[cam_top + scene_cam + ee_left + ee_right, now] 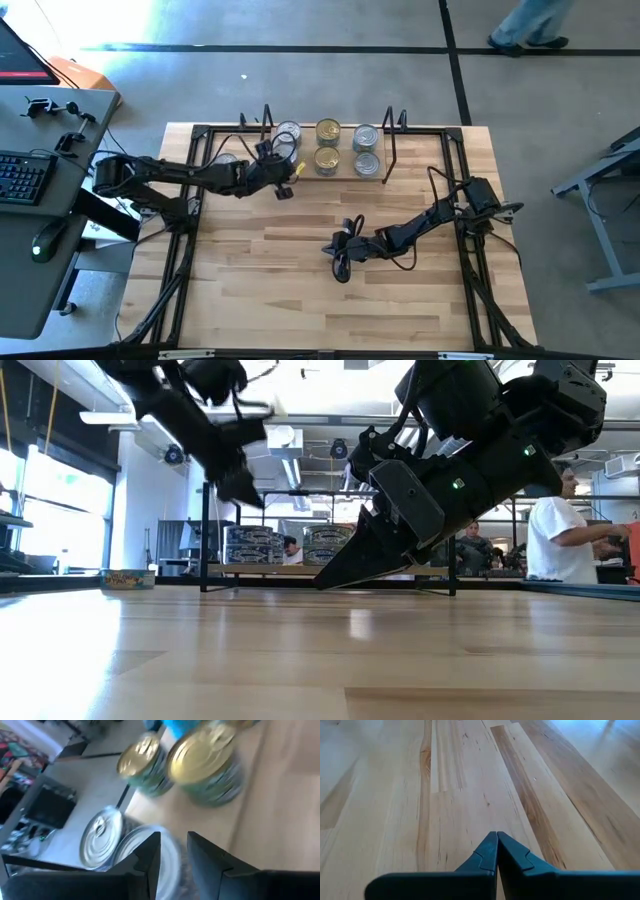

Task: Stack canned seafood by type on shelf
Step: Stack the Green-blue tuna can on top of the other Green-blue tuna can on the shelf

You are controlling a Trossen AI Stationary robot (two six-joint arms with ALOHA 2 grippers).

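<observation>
The shelf stands at the table's far edge with black wire frames at both ends. It carries silver-lidded tins on the left, gold-lidded tins in the middle and silver tins on the right. In the low view the tins stand two high. My left gripper hovers over the left silver tins, open by a narrow gap, and the low view shows it raised above the stack. My right gripper is shut, low over the table's middle.
One more tin lies on the table left of the shelf, partly under my left arm. Bare wood spreads across the table's near half. A desk with a keyboard stands to the left. People are in the room behind.
</observation>
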